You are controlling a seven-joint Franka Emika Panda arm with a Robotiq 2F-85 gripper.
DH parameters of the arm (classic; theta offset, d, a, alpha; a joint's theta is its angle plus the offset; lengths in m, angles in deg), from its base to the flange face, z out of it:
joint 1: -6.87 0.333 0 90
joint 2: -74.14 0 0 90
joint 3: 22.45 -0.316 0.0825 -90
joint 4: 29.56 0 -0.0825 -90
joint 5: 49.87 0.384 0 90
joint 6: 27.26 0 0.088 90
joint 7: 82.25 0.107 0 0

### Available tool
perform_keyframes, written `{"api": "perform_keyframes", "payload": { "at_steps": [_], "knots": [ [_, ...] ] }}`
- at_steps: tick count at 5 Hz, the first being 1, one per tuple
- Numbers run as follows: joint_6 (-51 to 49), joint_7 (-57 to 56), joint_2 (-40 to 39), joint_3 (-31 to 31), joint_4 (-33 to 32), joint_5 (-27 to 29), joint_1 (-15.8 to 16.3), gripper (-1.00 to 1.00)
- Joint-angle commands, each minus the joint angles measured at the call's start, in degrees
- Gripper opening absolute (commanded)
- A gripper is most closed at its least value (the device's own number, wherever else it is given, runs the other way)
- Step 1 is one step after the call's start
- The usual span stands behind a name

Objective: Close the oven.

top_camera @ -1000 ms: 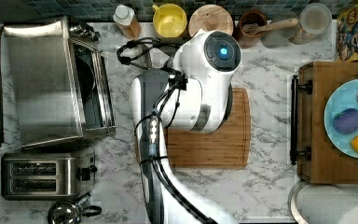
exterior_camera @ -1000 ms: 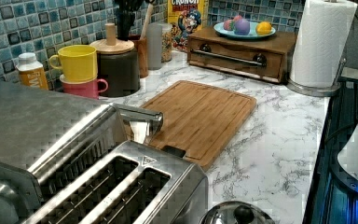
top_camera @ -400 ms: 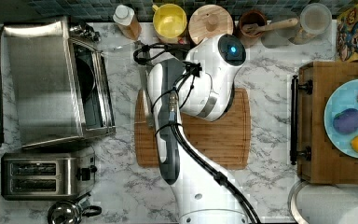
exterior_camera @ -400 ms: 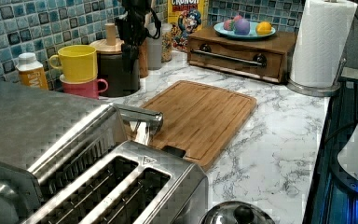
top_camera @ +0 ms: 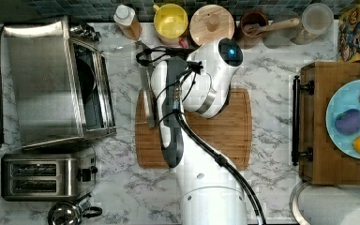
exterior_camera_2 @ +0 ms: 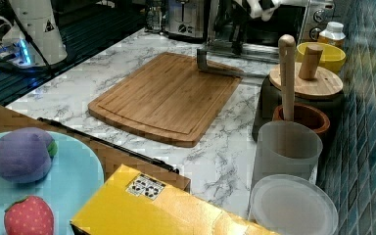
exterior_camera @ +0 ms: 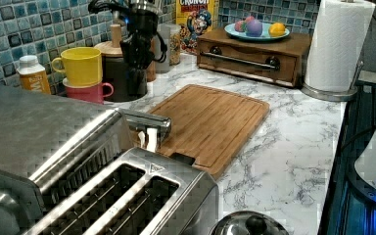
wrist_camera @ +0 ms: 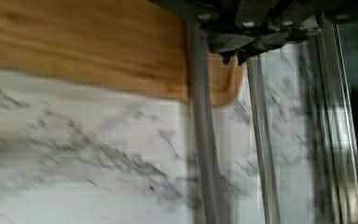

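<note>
The oven [top_camera: 44,79] is a large steel box at the top view's left, its dark inside [top_camera: 85,82] showing. Its glass door lies flat and open, with the metal bar handle [top_camera: 147,86] out over the wooden cutting board's edge. The handle [exterior_camera: 144,120] also shows in the left view and as a grey bar [wrist_camera: 204,140] in the wrist view. My gripper [exterior_camera: 138,83] hangs dark and shut above the counter just past the handle, holding nothing. In the wrist view the gripper [wrist_camera: 233,58] sits right above the bar, apart from it.
A two-slot toaster [top_camera: 47,173] and a kettle lid [top_camera: 68,213] stand beside the oven. The cutting board [top_camera: 215,136] lies under the arm. Mugs [exterior_camera: 81,66], a lidded dark canister [exterior_camera: 115,73], a bottle [exterior_camera: 33,73] and jars line the tiled wall. A wooden box [top_camera: 328,159] carries a plate of fruit.
The wrist has come almost straight down. In the left view the gripper came in from above and dropped lower. The door has stayed open.
</note>
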Motion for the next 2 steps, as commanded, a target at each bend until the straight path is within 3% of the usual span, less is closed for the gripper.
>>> {"api": "perform_keyframes", "payload": {
  "at_steps": [1,2],
  "knots": [
    [1.6,-5.0,-5.6,-1.9,9.5,4.8,-4.2,-1.00],
    [-0.8,-6.6,-6.1,-2.5,11.3,7.6,-5.3,-1.00]
  ]
}}
